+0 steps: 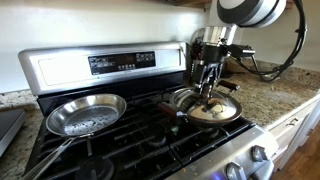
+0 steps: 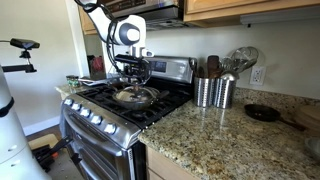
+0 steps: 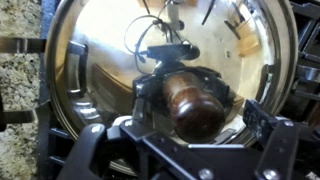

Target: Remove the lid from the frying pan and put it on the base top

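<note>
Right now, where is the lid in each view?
Exterior view: lid right of centre, under the hand.
Exterior view: lid left of centre, on the stove.
Wrist view: lid fills the frame.
Shared landmark: the hand over its knob.

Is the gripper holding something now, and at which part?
The gripper has its jaws on both sides of the lid's knob; they are open and do not clamp it.

A shiny silver pan [image 1: 88, 114] is sitting on the black stove grates [image 1: 135, 148] at nine o'clock in an exterior view, with the control panel [image 1: 120, 60] rising behind it toward twelve. Two metal canisters [image 2: 204, 93] are holding utensils [image 2: 240, 58] at three o'clock from the stove [image 2: 105, 125]. A small dark frying pan [image 2: 262, 113] is lying beyond them, toward four.
</note>
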You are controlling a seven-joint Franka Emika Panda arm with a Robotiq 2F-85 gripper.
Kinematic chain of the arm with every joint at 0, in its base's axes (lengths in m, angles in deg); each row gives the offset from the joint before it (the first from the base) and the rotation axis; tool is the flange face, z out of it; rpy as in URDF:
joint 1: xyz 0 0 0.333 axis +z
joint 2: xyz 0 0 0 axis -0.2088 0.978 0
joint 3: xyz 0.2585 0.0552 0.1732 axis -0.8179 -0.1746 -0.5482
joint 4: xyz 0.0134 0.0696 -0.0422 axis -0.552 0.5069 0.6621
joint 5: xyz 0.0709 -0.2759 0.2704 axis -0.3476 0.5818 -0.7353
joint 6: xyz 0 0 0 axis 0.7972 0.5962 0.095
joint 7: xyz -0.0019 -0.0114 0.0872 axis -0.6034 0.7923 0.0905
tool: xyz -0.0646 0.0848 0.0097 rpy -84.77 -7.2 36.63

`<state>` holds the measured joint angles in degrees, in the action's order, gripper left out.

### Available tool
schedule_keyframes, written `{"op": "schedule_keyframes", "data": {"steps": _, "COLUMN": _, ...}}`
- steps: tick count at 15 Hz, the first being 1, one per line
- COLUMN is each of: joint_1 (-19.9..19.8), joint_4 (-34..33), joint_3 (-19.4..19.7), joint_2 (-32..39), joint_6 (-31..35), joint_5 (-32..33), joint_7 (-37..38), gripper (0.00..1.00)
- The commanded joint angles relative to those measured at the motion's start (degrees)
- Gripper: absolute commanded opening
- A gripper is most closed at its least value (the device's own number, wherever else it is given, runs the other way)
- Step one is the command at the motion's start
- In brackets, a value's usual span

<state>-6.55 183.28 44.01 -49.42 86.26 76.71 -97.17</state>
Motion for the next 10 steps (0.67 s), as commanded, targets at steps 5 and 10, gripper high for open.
{"op": "schedule_keyframes", "data": {"steps": 5, "joint_1": 2.1, "joint_4": -3.3, "joint_3": 0.3, "joint_2": 0.5, "joint_6": -3.2, "joint_5": 7.5, "joint_7": 6.2, "gripper": 0.42}}
{"op": "schedule_keyframes", "data": {"steps": 10, "joint_1": 3.0, "joint_4": -3.7, "joint_3": 0.8, "joint_2": -0.9, "joint_6": -7.2, "joint_5": 16.2, "joint_7": 13.6, "gripper": 0.17}}
